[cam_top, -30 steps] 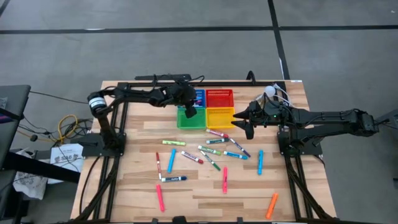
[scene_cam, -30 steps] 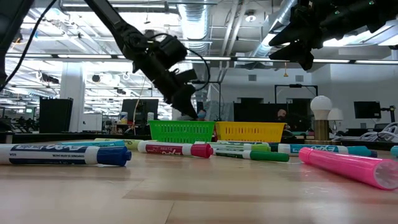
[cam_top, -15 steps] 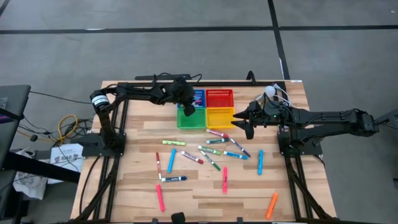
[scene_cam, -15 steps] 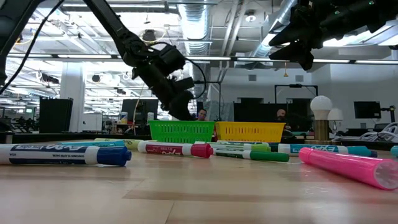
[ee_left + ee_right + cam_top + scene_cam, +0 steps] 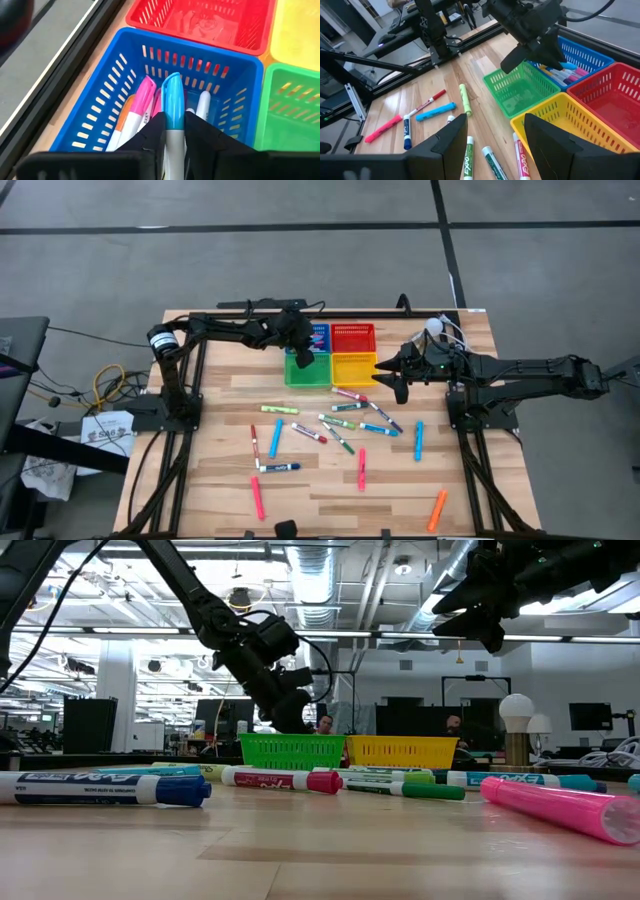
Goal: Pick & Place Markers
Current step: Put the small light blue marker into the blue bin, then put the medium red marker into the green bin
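Here your left hand (image 5: 174, 134) grips the light, stiff, smooth blue marker (image 5: 173, 100) mid-barrel over the blue basket (image 5: 240, 80); right hand (image 5: 492, 131) waits wide, empty.

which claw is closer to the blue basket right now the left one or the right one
Left. The left claw is above the blue basket, holding a blue-capped marker over it. The right claw hangs open beside the yellow basket, farther off.
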Tool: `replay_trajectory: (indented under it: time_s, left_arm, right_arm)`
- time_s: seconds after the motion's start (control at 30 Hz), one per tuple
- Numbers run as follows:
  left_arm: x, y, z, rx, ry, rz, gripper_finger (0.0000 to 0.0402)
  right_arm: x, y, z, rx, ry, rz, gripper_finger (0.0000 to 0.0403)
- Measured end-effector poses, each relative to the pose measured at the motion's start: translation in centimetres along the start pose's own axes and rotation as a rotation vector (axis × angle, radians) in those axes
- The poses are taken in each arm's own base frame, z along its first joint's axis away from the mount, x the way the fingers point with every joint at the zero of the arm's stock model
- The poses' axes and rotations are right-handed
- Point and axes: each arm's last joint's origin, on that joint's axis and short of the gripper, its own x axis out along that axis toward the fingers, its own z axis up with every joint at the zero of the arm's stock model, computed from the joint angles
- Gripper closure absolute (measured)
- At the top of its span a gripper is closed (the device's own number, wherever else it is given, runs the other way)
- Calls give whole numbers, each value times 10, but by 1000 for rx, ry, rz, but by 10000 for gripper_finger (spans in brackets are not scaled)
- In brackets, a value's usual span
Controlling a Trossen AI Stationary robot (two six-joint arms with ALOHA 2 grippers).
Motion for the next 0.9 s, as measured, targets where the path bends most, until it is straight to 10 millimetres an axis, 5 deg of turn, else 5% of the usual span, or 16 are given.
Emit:
replay_trajectory:
  time_s: [0.6,0.77,0.9]
  left_arm:
    - [-3,0,2,-10,-2,25,248]
    - [-31,-2,23,-56,-99,32,231]
    - [-75,-9,48,-144,-239,18,229]
  right_arm:
    - [0,0,0,1,0,0,217]
    - [0,0,0,1,0,0,217]
    - [0,0,0,1,-1,0,217]
